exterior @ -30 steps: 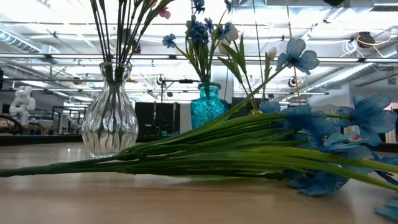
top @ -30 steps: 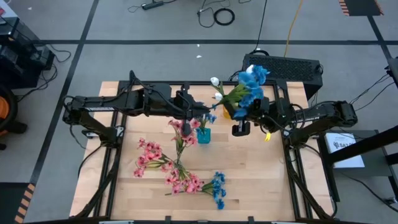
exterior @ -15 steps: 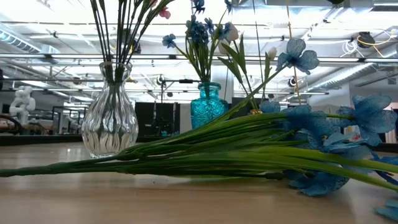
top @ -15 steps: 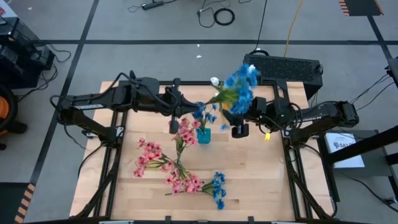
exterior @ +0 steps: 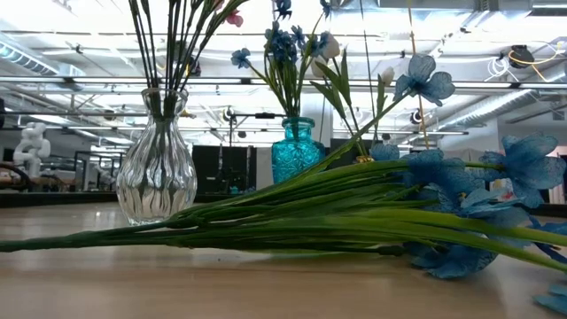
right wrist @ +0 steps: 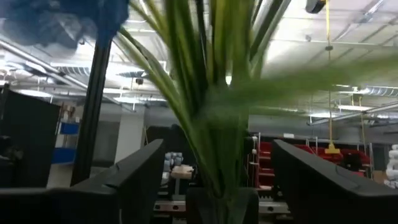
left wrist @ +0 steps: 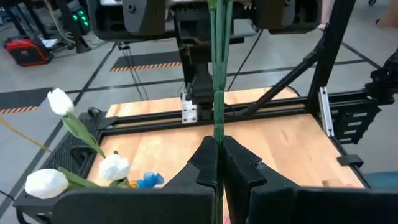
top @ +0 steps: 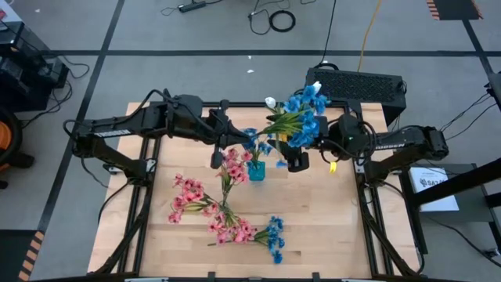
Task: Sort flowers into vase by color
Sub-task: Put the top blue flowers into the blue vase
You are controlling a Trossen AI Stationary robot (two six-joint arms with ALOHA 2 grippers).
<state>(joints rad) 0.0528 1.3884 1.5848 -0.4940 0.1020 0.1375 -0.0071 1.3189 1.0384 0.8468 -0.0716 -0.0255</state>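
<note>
High view: left claw near the tabletop's far edge at its middle, above the pink flowers; right claw beside the blue spray toward the far right corner. Left wrist view: left claw pinching an upright green stem, long axis vertical. Right wrist view: right claw spread, green stems standing upright between its fingers, apparently released.

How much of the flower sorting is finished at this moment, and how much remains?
Partly done. The clear ribbed glass vase holds stems, the teal glass vase holds blue blossoms. The left tool pinches a thin green stem; the right tool stands open around leafy blue flowers. Pink sprays stand in the clear vase and one blue spray lies on the wooden table.
</note>
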